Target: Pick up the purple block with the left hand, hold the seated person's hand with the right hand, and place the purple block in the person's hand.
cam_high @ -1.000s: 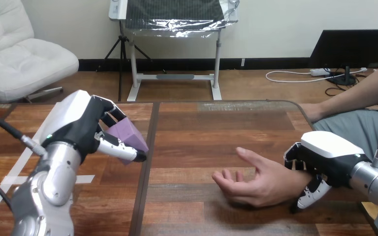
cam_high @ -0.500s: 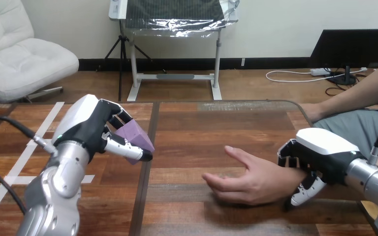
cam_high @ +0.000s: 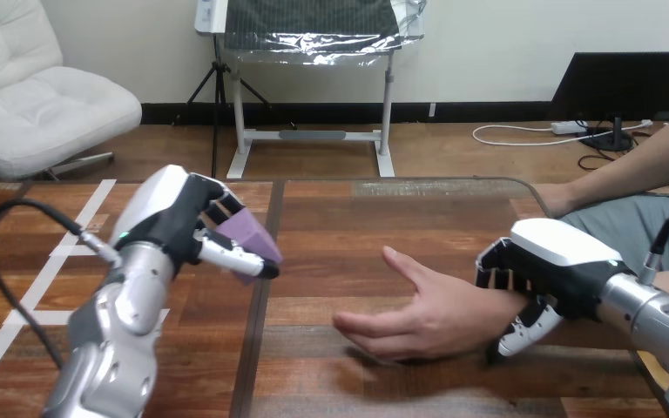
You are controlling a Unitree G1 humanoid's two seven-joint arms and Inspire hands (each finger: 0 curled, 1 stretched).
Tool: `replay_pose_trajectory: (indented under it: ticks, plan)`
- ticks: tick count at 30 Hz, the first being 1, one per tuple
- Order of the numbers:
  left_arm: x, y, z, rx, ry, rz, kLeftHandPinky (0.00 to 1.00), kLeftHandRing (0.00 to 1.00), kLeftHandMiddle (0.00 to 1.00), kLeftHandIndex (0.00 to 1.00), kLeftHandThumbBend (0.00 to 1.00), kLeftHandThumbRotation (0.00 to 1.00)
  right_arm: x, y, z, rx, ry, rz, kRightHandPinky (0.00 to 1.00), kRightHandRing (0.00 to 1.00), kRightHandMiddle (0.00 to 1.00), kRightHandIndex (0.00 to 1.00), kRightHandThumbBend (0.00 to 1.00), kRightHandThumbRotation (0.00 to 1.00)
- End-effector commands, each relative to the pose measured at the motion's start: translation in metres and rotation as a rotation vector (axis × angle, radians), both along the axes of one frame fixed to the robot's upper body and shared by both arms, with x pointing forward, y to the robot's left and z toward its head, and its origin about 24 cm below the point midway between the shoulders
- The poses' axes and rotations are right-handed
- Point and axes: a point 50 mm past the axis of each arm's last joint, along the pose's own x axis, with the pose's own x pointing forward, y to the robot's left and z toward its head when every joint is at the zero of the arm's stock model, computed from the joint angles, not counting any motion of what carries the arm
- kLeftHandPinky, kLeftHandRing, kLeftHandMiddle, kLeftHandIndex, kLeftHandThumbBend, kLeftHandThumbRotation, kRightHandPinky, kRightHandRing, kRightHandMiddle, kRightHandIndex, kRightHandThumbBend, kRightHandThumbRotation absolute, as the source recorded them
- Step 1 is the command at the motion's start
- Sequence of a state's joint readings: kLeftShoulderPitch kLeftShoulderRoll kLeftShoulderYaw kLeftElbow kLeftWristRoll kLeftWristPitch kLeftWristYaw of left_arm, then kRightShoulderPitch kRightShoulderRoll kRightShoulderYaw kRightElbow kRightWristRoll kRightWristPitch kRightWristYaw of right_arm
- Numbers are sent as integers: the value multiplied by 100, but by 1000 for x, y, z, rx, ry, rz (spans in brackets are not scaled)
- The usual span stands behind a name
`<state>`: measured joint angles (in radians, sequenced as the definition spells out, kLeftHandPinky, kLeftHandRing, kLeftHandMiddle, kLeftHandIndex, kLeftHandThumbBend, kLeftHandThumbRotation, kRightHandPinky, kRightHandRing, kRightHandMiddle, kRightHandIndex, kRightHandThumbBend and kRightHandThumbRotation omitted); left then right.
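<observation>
Left forearm (cam_high: 113, 348) comes in bottom-left, right forearm (cam_high: 662, 318) bottom-right.

Person's hand (cam_high: 422, 313) is low over the table (cam_high: 357, 218), right of centre. It is open, fingers pointing to the view's left, thumb up, nothing in the palm. Can't tell if it touches the wood.

Right hand (cam_high: 544, 266) is clamped on the person's wrist (cam_high: 488, 312), with fingers curled over the top and thumb (cam_high: 523, 335) hooked underneath.

Left hand (cam_high: 170, 218) is raised off the table, left of centre, and closed round the block (cam_high: 251, 237). Its fingers are over the top and its thumb lies across the near face.

The block is in the air and tilted, 1 corner aimed right, roughly above the dark seam (cam_high: 257, 322) between the 2 tabletop panels. Block and person's hand are well apart, with bare wood between them.

White tape lines (cam_high: 52, 261) run across the left panel, beside and behind the left forearm.

Far right, a 2nd arm (cam_high: 653, 157) of the person comes down to the table's far corner. Its hand can't be made out.
</observation>
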<state>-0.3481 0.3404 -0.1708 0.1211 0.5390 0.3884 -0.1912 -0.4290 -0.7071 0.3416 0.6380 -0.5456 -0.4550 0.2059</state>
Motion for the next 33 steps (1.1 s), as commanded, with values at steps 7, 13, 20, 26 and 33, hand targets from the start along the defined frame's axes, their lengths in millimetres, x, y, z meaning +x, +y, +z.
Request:
replay_pose_trajectory:
  ticks: [7,13,20,26,33]
  plan:
    - [26,-25,19,-29,-104,-78,27,35,42,45,68,0,6,11,13,71,-27,3,31,38,45,48,86,15]
    - [30,-31,15,-35,-104,-93,28,36,43,45,69,0,7,15,16,77,-22,6,32,39,45,48,85,17]
    - [34,-39,13,-40,-113,-113,28,36,43,45,69,0,6,20,19,100,-32,12,32,38,45,47,86,17]
    - [38,-46,10,-50,-106,-123,26,34,42,45,70,0,6,23,21,109,-41,24,32,37,44,47,86,17]
    - [41,-55,9,-47,-87,-150,25,33,42,45,68,0,6,26,24,108,-46,32,32,38,45,48,86,18]
